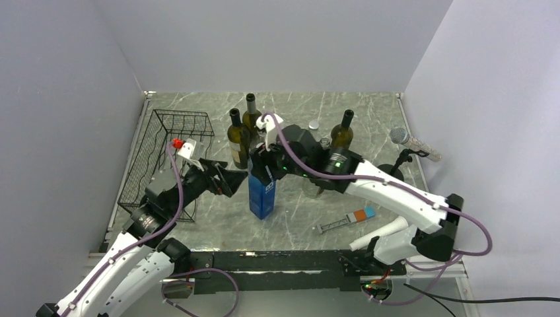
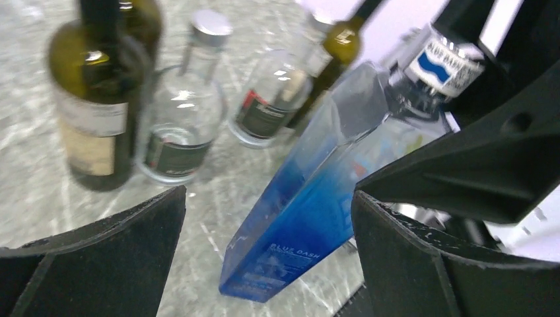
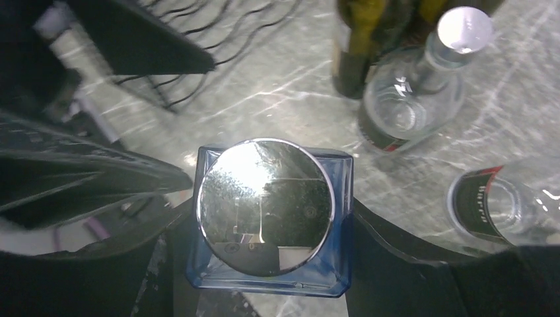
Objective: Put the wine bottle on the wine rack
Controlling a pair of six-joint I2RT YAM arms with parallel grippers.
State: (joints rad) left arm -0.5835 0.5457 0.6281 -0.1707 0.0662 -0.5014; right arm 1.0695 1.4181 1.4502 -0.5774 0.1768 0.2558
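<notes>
- The blue bottle (image 1: 262,191) is held in the air above the marbled table (image 1: 297,228), near the middle and well apart from the wine rack (image 1: 168,148).
- The right gripper (image 1: 264,166) reaches over it from above. In the right wrist view its fingers (image 3: 396,277) press against opposite sides of the square blue glass, pinching the bottle just below its round silver cap (image 3: 264,205).
- The left gripper (image 1: 231,181) hangs just to the left of the bottle with its jaws spread wide. In the left wrist view the bottle's lower body shows between the two black fingers (image 2: 119,257), touched by neither.
- The wine rack, a black wire frame with a wavy lattice, sits along the table's left edge toward the back, behind the left arm. No bottle lies on it.
- Two dark green wine bottles (image 1: 238,139) stand upright close behind the blue one, and a third (image 1: 342,135) stands further right, behind the right arm.
- A clear glass bottle with a silver screw cap (image 2: 178,125) stands among them, with a second clear bottle (image 2: 271,99) beside it.
- A slim pen-like object (image 1: 347,221) lies on the table in front of the right arm.
- A microphone (image 1: 413,140) leans in at the right edge.
</notes>
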